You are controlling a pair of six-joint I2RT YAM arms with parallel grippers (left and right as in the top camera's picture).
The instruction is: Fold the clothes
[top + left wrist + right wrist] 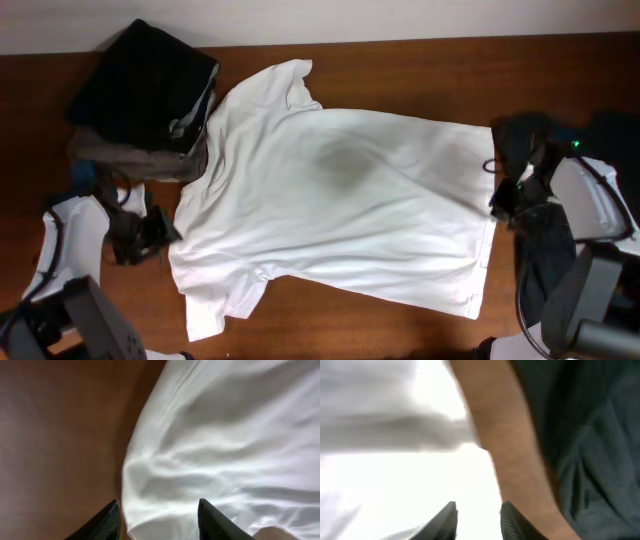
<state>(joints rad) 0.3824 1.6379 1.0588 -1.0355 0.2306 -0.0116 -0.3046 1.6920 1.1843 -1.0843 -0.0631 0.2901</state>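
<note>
While the white T-shirt lies spread across the middle of the counter, we see the left end effector at its lower-left edge, jaws wide apart over the cloth and gripping nothing. At the right hem, the right end effector shows a narrow gap; whether it pinches fabric we cannot tell. Dark clothes sit stacked upper left.
</note>
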